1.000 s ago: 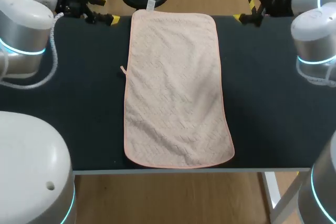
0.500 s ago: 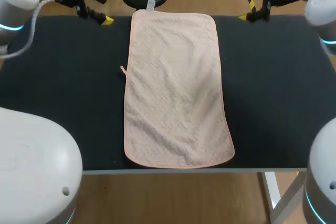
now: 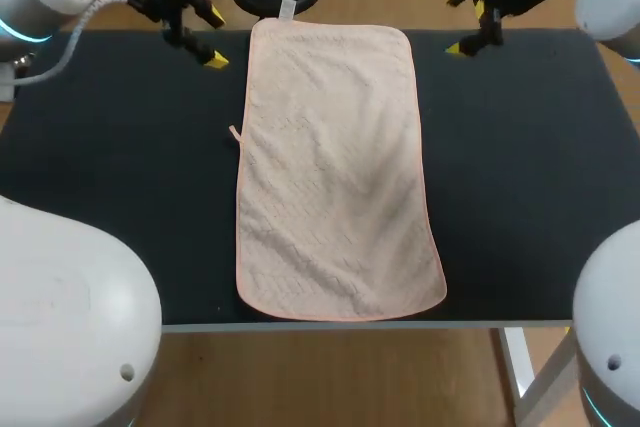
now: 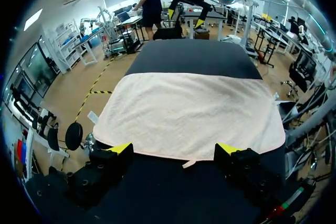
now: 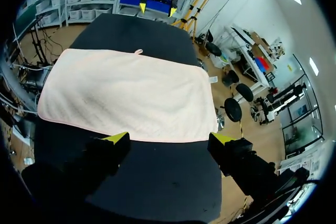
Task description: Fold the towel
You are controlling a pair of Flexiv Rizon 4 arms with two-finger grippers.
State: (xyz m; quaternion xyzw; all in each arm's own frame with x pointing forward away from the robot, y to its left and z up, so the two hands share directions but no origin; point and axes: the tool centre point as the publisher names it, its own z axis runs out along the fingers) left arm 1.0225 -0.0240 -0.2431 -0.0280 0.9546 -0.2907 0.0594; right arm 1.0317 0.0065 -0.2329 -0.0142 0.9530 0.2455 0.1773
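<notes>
Found the towel [image 3: 335, 167] spread flat and lengthwise down the middle of the dark table [image 3: 520, 167], one short edge at the far side, the other right at the near edge, with a small loop [image 3: 235, 133] sticking out of the left long edge. Found the left gripper [image 3: 213, 39] just off the far left corner and the right gripper [image 3: 458, 25] near the far right corner, a little farther from the cloth. Both spread wide, pinching nothing, neither touching the towel. From each wrist, saw the towel [image 4: 189, 111] lying ahead of the open tips. Both were well above the table. Judged the step in hand to be the approach to the two far corners. Best done by coming down on both corners together, catching only the hem rather than a bunched handful, keeping both sides level, then carrying the far edge evenly toward the near edge for squarely matched corners.
</notes>
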